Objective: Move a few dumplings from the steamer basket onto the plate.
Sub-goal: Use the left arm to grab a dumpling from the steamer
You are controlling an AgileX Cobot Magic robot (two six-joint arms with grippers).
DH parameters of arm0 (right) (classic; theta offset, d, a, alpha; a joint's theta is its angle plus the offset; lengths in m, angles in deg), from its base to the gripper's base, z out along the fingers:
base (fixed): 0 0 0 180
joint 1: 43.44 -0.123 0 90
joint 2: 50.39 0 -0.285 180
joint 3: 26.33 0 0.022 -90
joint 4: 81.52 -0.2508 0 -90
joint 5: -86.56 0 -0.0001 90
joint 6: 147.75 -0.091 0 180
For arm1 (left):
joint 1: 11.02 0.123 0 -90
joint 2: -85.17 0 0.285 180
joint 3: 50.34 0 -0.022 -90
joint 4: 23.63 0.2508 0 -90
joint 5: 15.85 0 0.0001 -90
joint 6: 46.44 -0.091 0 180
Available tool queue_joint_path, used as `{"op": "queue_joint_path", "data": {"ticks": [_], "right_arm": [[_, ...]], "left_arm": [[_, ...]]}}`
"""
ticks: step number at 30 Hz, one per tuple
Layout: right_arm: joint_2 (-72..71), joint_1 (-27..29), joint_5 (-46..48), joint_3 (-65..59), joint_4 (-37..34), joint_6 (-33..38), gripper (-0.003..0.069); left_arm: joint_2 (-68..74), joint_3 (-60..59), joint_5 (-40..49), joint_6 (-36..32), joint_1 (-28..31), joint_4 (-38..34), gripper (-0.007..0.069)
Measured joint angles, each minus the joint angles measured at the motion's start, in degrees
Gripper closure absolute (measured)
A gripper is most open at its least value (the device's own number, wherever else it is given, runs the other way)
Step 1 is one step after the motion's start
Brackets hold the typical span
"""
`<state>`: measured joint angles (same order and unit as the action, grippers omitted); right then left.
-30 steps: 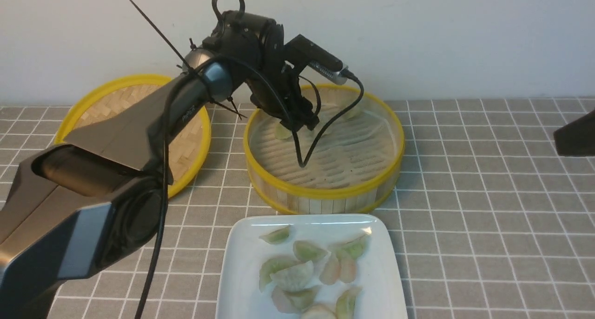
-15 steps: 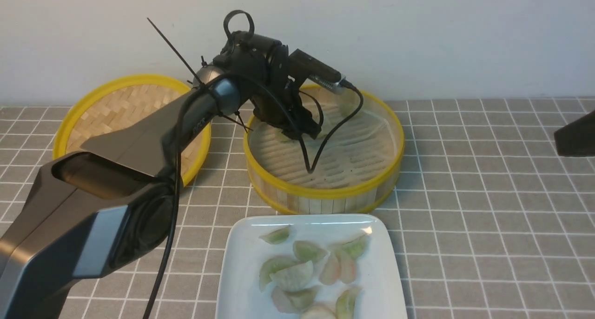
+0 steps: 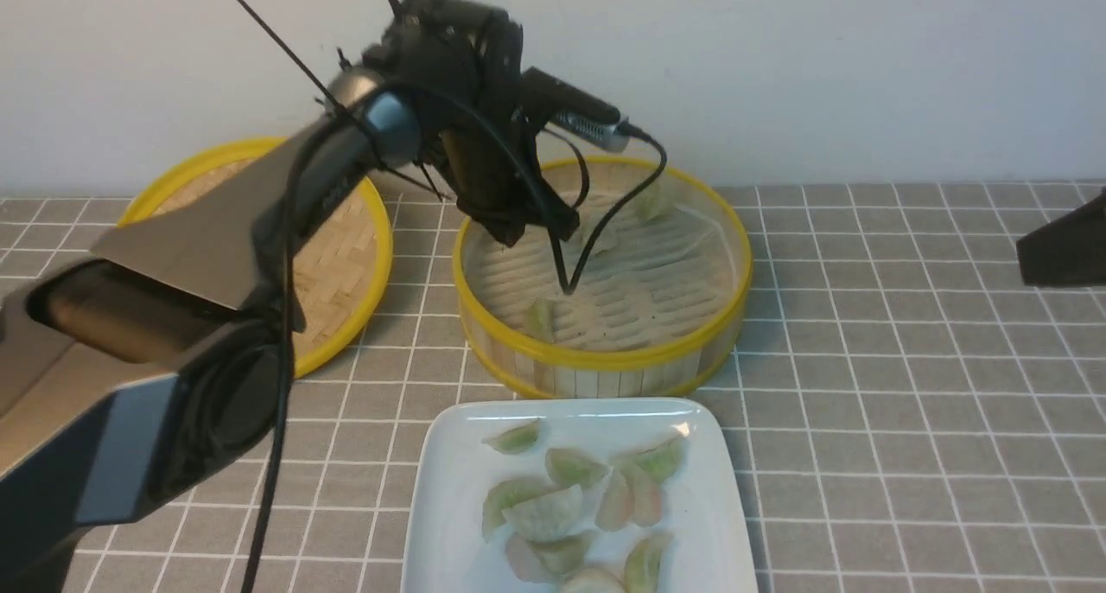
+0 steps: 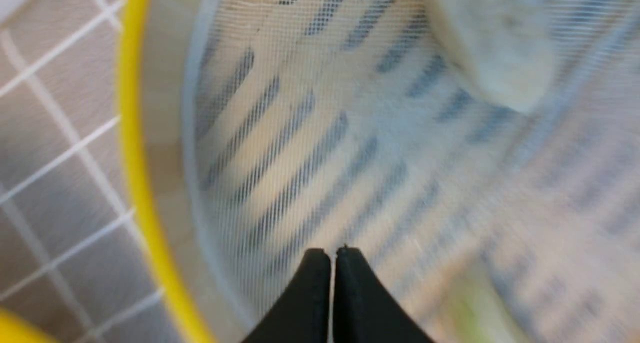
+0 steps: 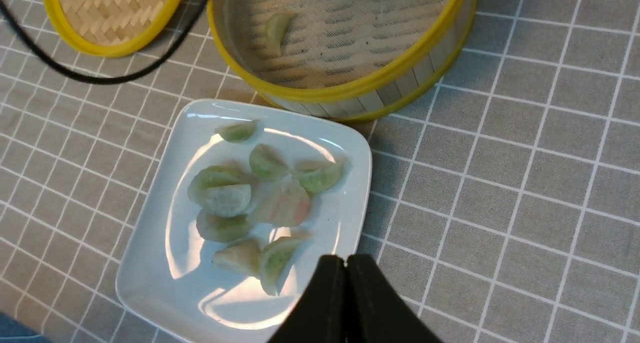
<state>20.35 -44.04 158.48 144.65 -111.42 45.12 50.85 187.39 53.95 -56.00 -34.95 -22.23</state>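
The steamer basket (image 3: 605,357) stands mid-table. A pale green dumpling (image 3: 540,318) lies inside by its front wall, also in the right wrist view (image 5: 275,28). Another dumpling (image 3: 652,202) lies at the back. My left gripper (image 3: 527,230) hangs over the basket's left part, shut and empty (image 4: 332,250), above the mesh-lined floor. A blurred pale dumpling (image 4: 495,48) lies ahead of it. The white plate (image 3: 449,524) in front holds several dumplings (image 3: 544,511). My right gripper (image 5: 345,258) is shut and empty, high above the table, well right of the plate.
The flat woven lid (image 3: 346,256) with a yellow rim lies left of the basket, partly behind my left arm. A black cable (image 3: 596,239) hangs from the left wrist into the basket. A grey tiled cloth (image 3: 907,403) covers the table. A white wall stands close behind.
My left gripper dipped into the basket, then rose and shifted left. The green dumpling that lay beside it now lies by the basket's front wall. The plate is unchanged.
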Motion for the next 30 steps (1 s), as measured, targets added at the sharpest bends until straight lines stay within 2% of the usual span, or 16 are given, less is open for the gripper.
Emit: {"op": "queue_joint_path", "data": {"ticks": [4,7,11,12,17,21,25,30], "right_arm": [[0.0,0.0,0.0,-0.2,-0.8,0.0,0.0671],[0.0,0.0,0.0,-1.3,-2.1,0.0,0.0671],[0.0,0.0,0.0,-2.3,-3.2,0.1,0.0671],[0.0,0.0,0.0,-2.5,-3.5,0.5,0.0671],[0.0,0.0,0.0,-2.7,-3.7,2.2,0.0670],[0.0,0.0,0.0,-2.7,-3.9,2.4,0.0670],[0.0,0.0,0.0,-2.7,-3.9,2.4,0.0670],[0.0,0.0,0.0,-2.7,-4.0,2.4,0.0670]], "left_arm": [[-1.2,0.0,0.7,1.5,0.1,-4.4,0.0627],[-0.9,0.0,0.8,4.7,0.0,-9.1,0.0591],[-0.7,-1.6,0.8,7.9,-0.9,-10.6,0.0499],[-0.7,-3.1,0.8,9.2,-1.5,-10.1,0.0433],[-0.3,-6.7,0.8,12.0,-2.9,-8.3,0.0266],[0.2,-6.9,0.8,14.4,-3.1,-5.1,0.0180],[0.9,-6.9,0.8,15.9,-3.1,-3.6,0.0155],[2.4,-6.9,0.8,16.2,-3.1,-4.2,0.0169]]}}
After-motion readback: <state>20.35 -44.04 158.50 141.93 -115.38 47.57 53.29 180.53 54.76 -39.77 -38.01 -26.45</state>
